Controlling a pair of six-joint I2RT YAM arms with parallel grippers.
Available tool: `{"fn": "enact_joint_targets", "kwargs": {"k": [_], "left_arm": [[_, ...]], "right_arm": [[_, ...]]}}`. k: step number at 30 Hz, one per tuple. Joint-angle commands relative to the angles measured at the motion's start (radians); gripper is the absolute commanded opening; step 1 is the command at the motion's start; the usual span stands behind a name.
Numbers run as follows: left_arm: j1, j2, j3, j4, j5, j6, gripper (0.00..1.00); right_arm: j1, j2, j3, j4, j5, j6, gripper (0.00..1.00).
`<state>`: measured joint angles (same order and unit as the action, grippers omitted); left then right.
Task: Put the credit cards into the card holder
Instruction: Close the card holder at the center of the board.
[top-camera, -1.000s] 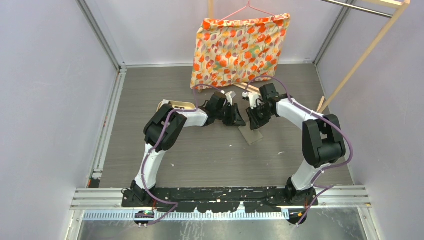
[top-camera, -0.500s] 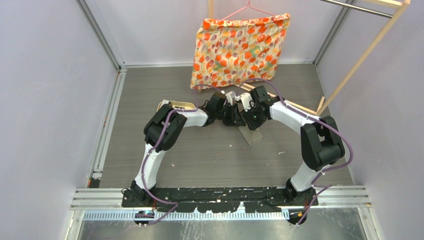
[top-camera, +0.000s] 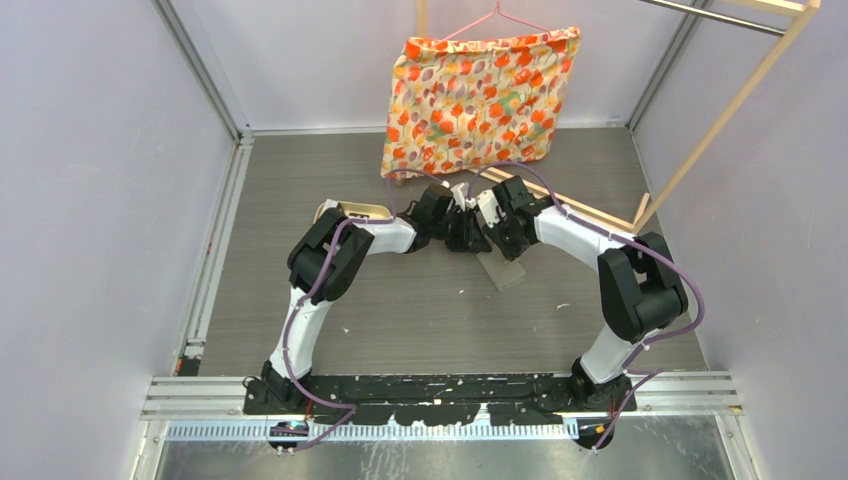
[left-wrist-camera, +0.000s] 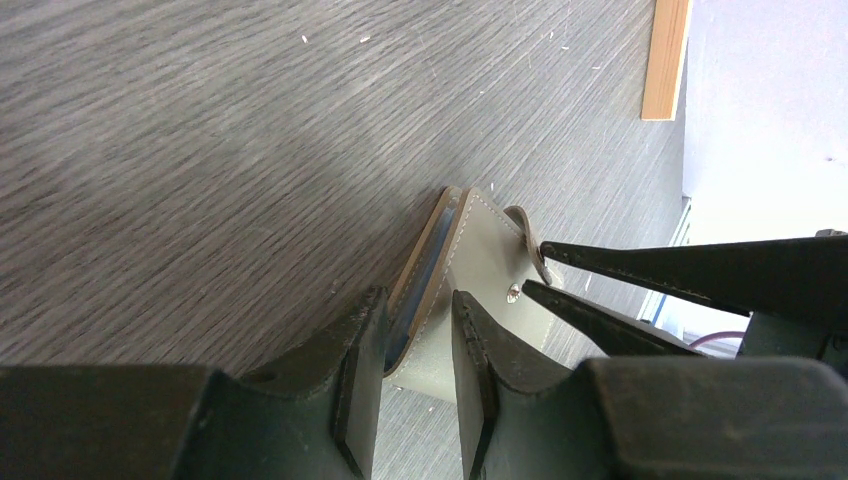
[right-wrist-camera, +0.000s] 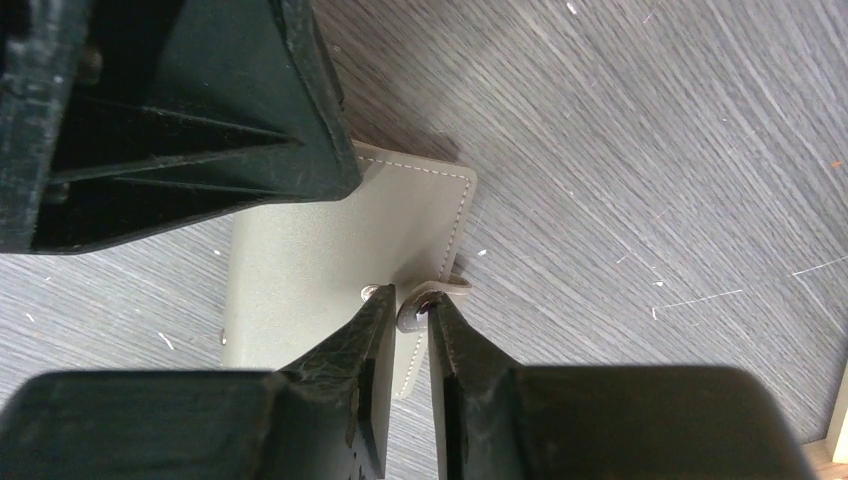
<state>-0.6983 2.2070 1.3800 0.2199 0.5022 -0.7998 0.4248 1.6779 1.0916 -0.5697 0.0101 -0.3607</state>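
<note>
Left fingers (left-wrist-camera: 355, 370) are part open around the near edge of the flat grey folding card holder (left-wrist-camera: 480, 250), one finger by each outer face. Its two leaves gape a little between them, and a sliver of pale blue clear pocket (left-wrist-camera: 428, 250) shows in the gap. Right fingers (right-wrist-camera: 370, 360) come in from the opposite side, pressed almost together and pinching the small grey snap strap (left-wrist-camera: 530, 245) at the holder's edge, with the metal stud just beside one of the tips. The holder stands tilted over the grey wood-grain counter (left-wrist-camera: 200, 150), and I can't tell whether its far edge touches. From above, both arms meet just in front of the orange floral cloth (top-camera: 478, 95) on its hanger, below its lower edge. The tan oval tray (top-camera: 352, 210) sits in front of that cloth too, off towards its left corner.
</note>
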Motion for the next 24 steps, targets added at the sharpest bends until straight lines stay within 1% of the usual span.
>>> {"fn": "enact_joint_targets", "kwargs": {"k": [1, 5, 7, 10, 11, 20, 24], "left_arm": [[-0.003, 0.005, 0.016, 0.022, 0.018, 0.01, 0.31], [-0.003, 0.004, 0.016, 0.022, 0.018, 0.009, 0.31], [-0.003, 0.004, 0.016, 0.022, 0.018, 0.01, 0.31], [-0.003, 0.003, 0.016, 0.022, 0.019, 0.011, 0.31], [-0.003, 0.003, 0.017, 0.022, 0.02, 0.011, 0.31], [-0.005, 0.004, 0.017, 0.024, 0.022, 0.013, 0.31], [-0.004, -0.04, -0.014, 0.047, 0.009, 0.024, 0.31]], "right_arm": [[0.006, -0.017, -0.002, 0.013, 0.032, -0.011, 0.21], [0.006, -0.021, 0.002, 0.003, 0.019, -0.009, 0.13], [0.007, -0.024, 0.002, -0.001, 0.011, -0.007, 0.07], [0.007, -0.033, 0.005, -0.008, 0.004, -0.001, 0.02], [0.006, -0.036, 0.005, -0.01, -0.03, 0.0, 0.01], [0.005, -0.049, 0.006, -0.01, -0.061, 0.012, 0.01], [0.002, -0.042, 0.005, -0.004, -0.052, 0.015, 0.01]]}}
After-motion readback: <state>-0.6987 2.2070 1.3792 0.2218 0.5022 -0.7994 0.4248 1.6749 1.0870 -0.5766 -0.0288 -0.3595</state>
